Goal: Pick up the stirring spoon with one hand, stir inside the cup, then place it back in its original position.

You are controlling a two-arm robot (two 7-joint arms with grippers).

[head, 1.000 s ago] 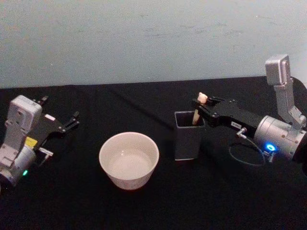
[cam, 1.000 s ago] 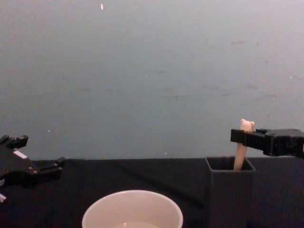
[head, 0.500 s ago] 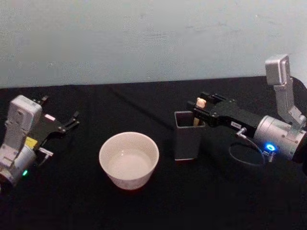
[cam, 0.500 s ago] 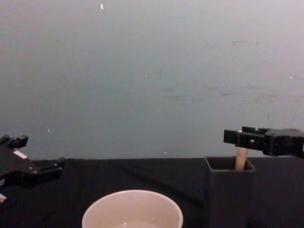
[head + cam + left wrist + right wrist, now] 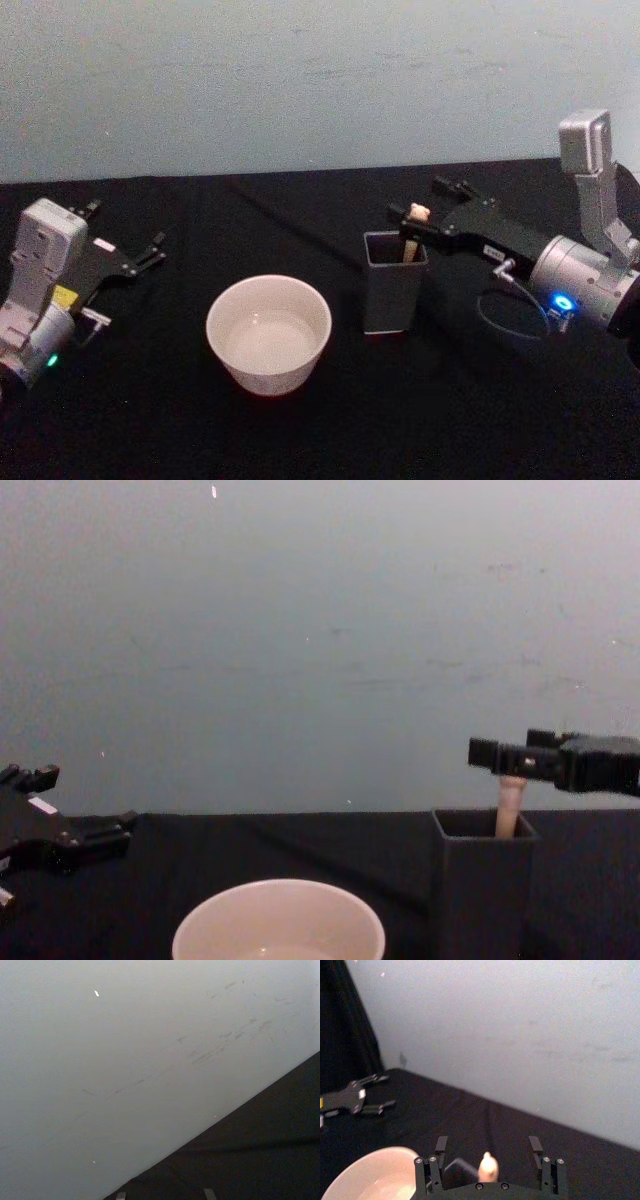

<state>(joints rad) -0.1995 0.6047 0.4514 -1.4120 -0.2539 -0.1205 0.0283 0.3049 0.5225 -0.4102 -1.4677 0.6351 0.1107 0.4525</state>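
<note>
Head view gives you the right gripper [image 5: 413,213] with its fingers spread apart either side of the stirring spoon [image 5: 411,240], not gripping it. Your spoon stands in the dark grey holder [image 5: 391,290], right of the cup [image 5: 268,334]. The left gripper [image 5: 128,255] sits open, well apart.

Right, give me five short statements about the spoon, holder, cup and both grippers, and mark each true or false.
1. The spoon stands in the holder. True.
2. The right gripper is shut on the spoon. False: its fingers are spread either side of the handle, not touching it.
3. The cup sits on the robot's left of the holder. True.
4. The left gripper hovers over the cup. False: it rests far to the left, away from the cup.
5. The spoon's bowl is in the cup. False: no spoon is in the cup.
</note>
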